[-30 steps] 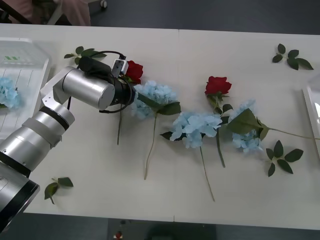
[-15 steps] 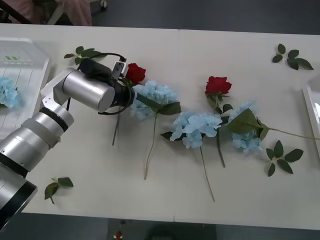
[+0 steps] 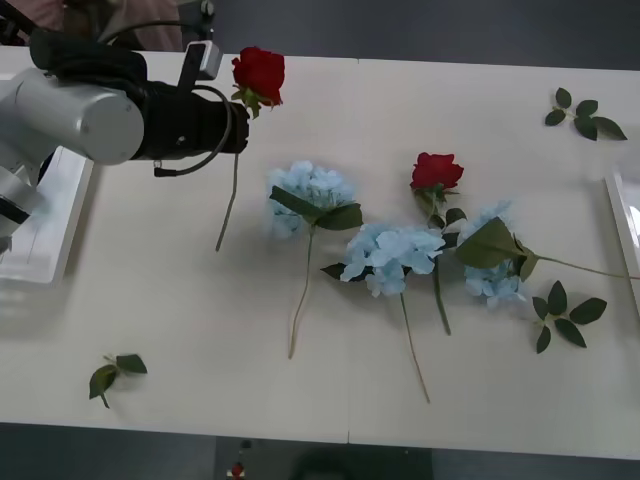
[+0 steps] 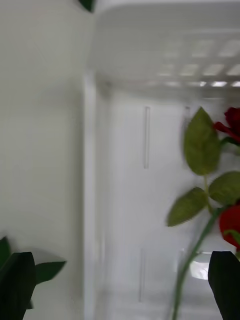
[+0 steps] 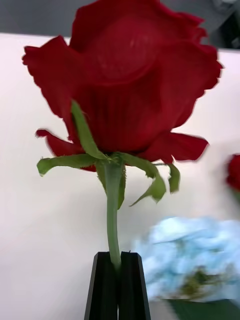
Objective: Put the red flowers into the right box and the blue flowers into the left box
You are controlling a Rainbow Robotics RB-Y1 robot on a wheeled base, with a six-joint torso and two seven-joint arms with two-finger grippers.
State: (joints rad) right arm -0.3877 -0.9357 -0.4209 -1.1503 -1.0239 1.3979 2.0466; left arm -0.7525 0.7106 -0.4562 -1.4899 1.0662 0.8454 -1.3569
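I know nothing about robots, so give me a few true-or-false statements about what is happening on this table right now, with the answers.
1. The left gripper has its black jaws shut on the thin green stem of a deep-red artificial rose. True.
2. That rose lies flat on the table. False: it is lifted, stem hanging down.
3. Three pale blue fluffy hydrangeas lie on the white table. True.
4. The right gripper is clamping a rose. False: its jaws are open above a white tray.
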